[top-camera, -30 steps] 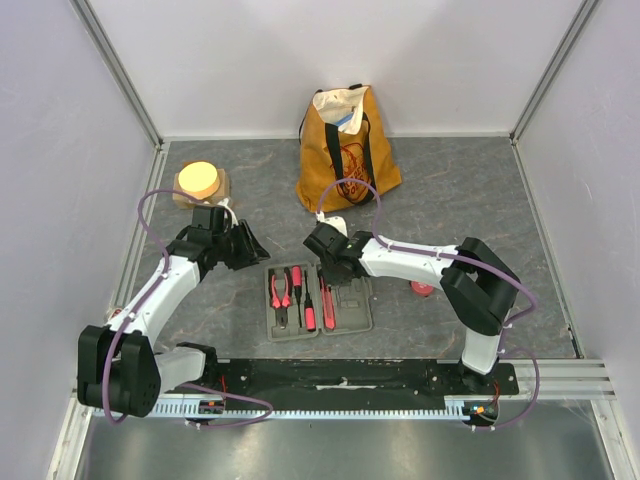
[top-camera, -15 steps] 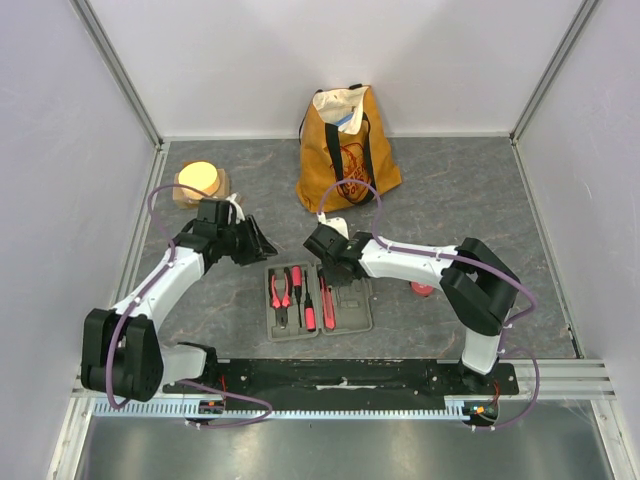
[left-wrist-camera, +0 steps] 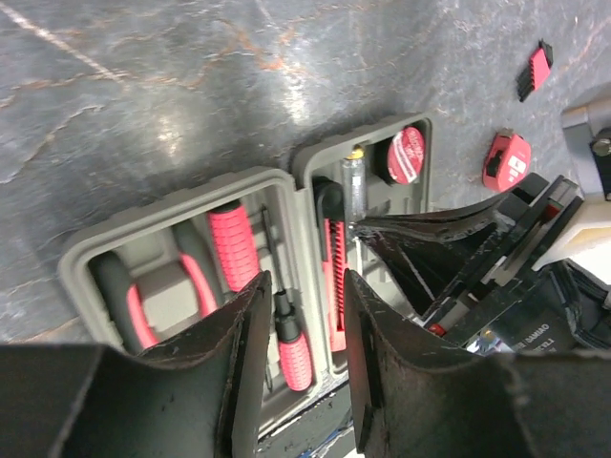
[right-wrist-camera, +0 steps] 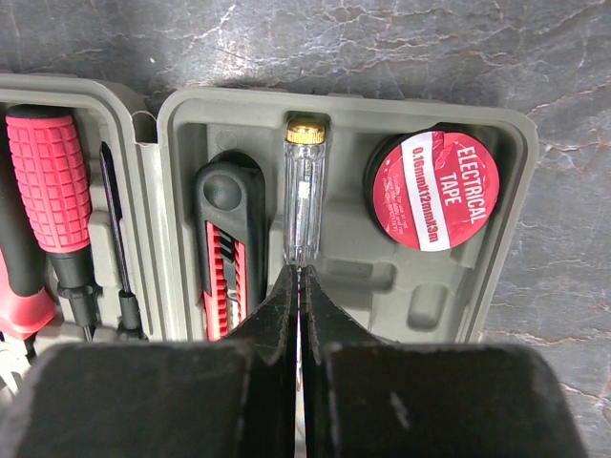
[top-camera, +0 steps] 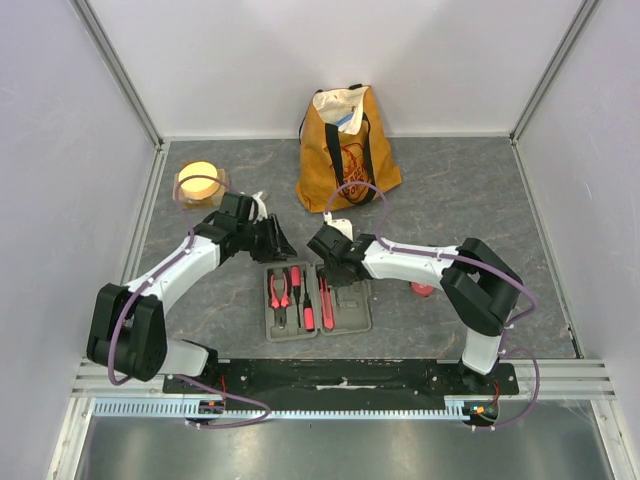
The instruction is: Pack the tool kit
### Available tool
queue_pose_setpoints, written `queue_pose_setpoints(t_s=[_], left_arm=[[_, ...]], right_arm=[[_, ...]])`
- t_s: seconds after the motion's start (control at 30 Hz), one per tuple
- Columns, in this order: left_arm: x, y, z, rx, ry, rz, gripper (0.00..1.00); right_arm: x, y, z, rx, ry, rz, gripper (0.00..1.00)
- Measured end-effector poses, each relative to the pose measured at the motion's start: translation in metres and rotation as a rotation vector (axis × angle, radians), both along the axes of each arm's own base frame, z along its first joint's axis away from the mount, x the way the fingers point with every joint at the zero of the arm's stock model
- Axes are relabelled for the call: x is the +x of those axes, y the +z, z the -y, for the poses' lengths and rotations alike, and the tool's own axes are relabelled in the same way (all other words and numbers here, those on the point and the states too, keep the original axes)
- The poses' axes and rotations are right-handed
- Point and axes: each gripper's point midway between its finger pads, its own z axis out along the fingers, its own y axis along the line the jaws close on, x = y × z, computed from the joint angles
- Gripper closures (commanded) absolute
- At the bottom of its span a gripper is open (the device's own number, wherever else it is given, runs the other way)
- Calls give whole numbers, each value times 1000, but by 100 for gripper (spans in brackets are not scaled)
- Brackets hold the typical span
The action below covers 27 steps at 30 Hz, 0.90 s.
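The grey tool kit case (top-camera: 345, 318) lies open on the table. It holds red pliers (top-camera: 280, 291), screwdrivers (right-wrist-camera: 48, 181), a red-and-black knife (right-wrist-camera: 229, 253), a clear-handled tester screwdriver (right-wrist-camera: 302, 205) and a roll of electrical tape (right-wrist-camera: 434, 191). My right gripper (right-wrist-camera: 302, 277) is shut, its tips at the lower end of the tester's handle, over the thin shaft. My left gripper (left-wrist-camera: 305, 286) hangs open above the case's hinge with nothing between its fingers. A red tape measure (top-camera: 422, 289) lies on the table right of the case.
A mustard tote bag (top-camera: 346, 150) stands at the back centre. A round yellow-topped block (top-camera: 200, 182) sits at the back left. A small red-and-black piece (left-wrist-camera: 537, 69) lies on the table beyond the tape measure (left-wrist-camera: 506, 160). Both grippers crowd the case's far edge.
My left arm has swung right, bringing its gripper to the case's far edge. The right gripper has closed fully while staying over the case.
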Motion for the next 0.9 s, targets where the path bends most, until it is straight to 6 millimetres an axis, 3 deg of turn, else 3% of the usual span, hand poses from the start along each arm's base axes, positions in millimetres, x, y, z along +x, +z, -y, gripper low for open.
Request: queue_pose_setpoints(t_s=[0.17, 0.37, 0.5, 0.6, 0.73, 0.8, 0.9], left_arm=[[2, 2, 19, -8, -53, -5, 59], [8, 10, 21, -8, -47, 9, 59], [15, 18, 18, 11, -25, 35, 57], [16, 25, 11, 36, 2, 64, 56], [16, 41, 4, 47, 30, 119, 54], [14, 48, 1, 48, 42, 148, 53], [9, 49, -4, 56, 54, 168, 53]], right_arm=[[1, 1, -5, 36, -10, 9, 99], [6, 9, -4, 22, -26, 28, 82], [24, 35, -12, 32, -61, 90, 70], [45, 71, -14, 68, -111, 181, 57], [62, 114, 16, 87, -219, 279, 43], [68, 131, 45, 89, -300, 319, 33], [68, 133, 101, 42, -426, 336, 15]])
